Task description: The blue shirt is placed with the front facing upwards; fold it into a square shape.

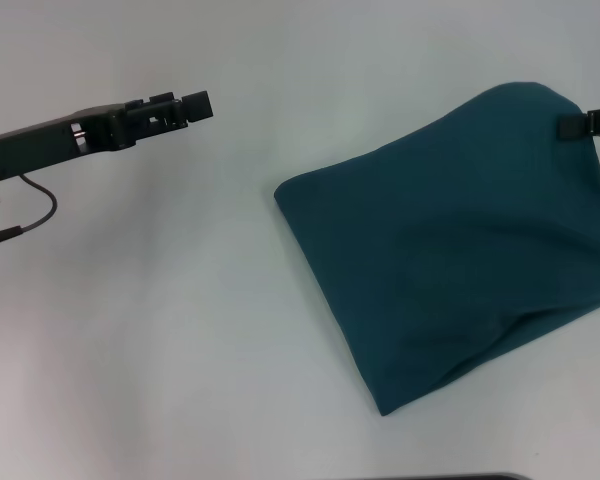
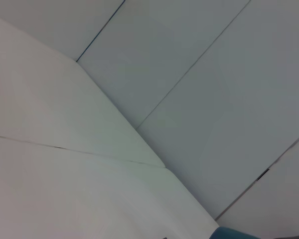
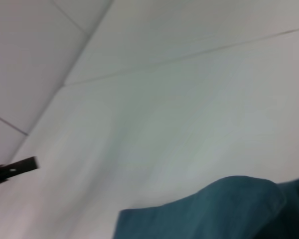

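The blue shirt lies folded on the white table at the right, plain teal side up, with no lettering or collar showing. Its far right corner is pulled up into a peak. My right gripper reaches in from the right edge and is shut on that raised corner. The shirt also shows in the right wrist view, and a sliver of it shows in the left wrist view. My left gripper hovers over the table at the upper left, well away from the shirt. It shows far off in the right wrist view.
The white table stretches bare to the left of and in front of the shirt. A cable hangs under my left arm. A dark edge shows at the bottom of the head view.
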Robot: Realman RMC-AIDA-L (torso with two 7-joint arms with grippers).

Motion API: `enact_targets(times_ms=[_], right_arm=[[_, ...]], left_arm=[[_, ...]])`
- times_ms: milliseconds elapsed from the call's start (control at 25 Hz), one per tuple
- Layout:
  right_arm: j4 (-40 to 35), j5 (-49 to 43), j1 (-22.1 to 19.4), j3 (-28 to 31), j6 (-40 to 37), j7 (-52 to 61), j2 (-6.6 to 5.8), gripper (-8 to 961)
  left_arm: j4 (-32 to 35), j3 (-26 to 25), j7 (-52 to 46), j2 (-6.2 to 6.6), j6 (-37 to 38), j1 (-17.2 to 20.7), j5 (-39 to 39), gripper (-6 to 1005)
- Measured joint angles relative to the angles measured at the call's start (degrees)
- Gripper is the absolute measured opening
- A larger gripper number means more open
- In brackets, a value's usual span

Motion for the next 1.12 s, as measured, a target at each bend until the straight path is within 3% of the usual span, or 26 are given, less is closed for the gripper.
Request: enact_targets(times_ms=[240, 520, 680, 880, 1120], right_arm=[[1.3, -2.6, 0.1, -0.2, 4.4, 0.2, 0.56, 31], [4.0, -6.2, 1.3, -0.3, 10.8, 0.4, 1.28, 117], [2.9, -3.5, 0.7, 1.2, 15.2, -0.3, 1.97, 166], [2.6, -1.3, 0.8, 1.2, 16.1, -1.6, 1.96, 401], [2.3, -1.1, 1.2, 1.0, 11.3, -2.8, 1.94, 514]], left_arm=[[0.8, 0.0, -0.1, 0.06, -0.1, 0.0, 0.0, 946], [0.9, 0.0, -0.1, 0.09, -0.3, 0.0, 0.6, 945], [0.9, 0.0, -0.1, 0.09, -0.9, 0.0, 1.0, 944], [1.1, 0.0, -0.1, 0.09, -1.4, -0.1, 1.2, 944], [1.1, 0.0, 0.0, 0.05, -1.0, -0.3, 1.1, 943]])
